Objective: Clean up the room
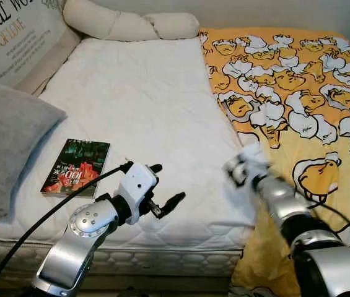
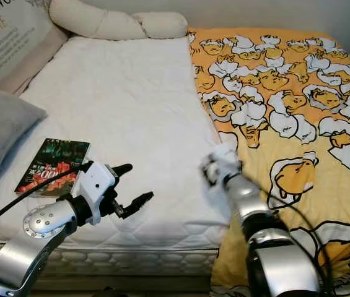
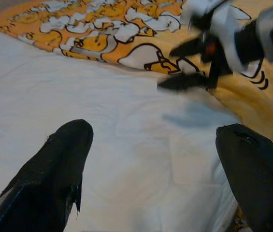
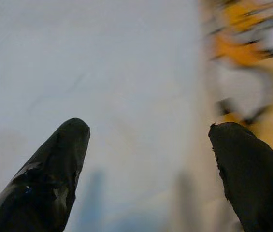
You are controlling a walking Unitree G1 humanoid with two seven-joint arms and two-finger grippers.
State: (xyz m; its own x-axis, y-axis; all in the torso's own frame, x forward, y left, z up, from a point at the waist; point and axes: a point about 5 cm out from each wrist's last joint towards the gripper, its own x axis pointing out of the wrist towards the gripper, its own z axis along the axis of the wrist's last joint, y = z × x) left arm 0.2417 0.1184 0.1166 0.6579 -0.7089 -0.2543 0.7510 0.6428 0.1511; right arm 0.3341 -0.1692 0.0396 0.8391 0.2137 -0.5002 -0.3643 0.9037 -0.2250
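An orange blanket [image 1: 298, 93] printed with white and yellow cartoon eggs covers the right half of the bed and hangs over the front edge. A book [image 1: 75, 167] with a dark cover and white lettering lies flat on the white mattress [image 1: 144, 105] near the front left. My left gripper [image 1: 167, 183] hovers open over the mattress, just right of the book, with nothing between its fingers. My right gripper [image 1: 240, 167] is blurred. It sits open over the blanket's left edge near the front, and its black fingers [image 3: 187, 79] hang above the sheet.
A grey pillow [image 1: 7, 142] lies at the left edge of the bed. A lettered cushion [image 1: 13, 37] leans at the far left. A long cream bolster [image 1: 125, 25] runs along the head of the bed. The mattress front edge [image 1: 162, 247] is just below my arms.
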